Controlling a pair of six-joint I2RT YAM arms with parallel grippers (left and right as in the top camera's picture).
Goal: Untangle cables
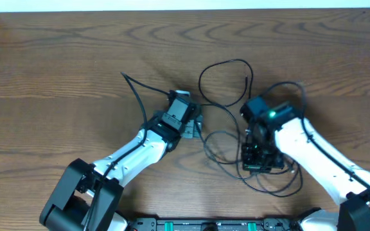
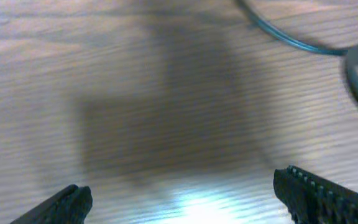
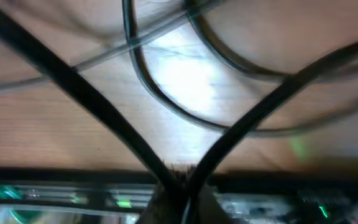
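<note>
The right gripper (image 3: 176,186) is clamped shut on the black cables (image 3: 92,106) (two strands meet at its tips). The left gripper (image 2: 182,202), at their 9 o'clock, gapes wide, empty.

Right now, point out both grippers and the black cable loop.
left gripper (image 2: 182,196), left wrist view, midway between open fingertips
right gripper (image 3: 176,186), right wrist view, fingertips shut on cables (image 3: 92,106)
black cable loop (image 1: 236,61), overhead view, top of loop

Your brown wood-grain table (image 1: 56,77) is smooth with a soft sheen. The thin black cables (image 1: 227,64) look rubbery, slightly glossy. The left gripper (image 2: 182,186) has black fingers (image 2: 316,190) of matt, ridged plastic.
</note>
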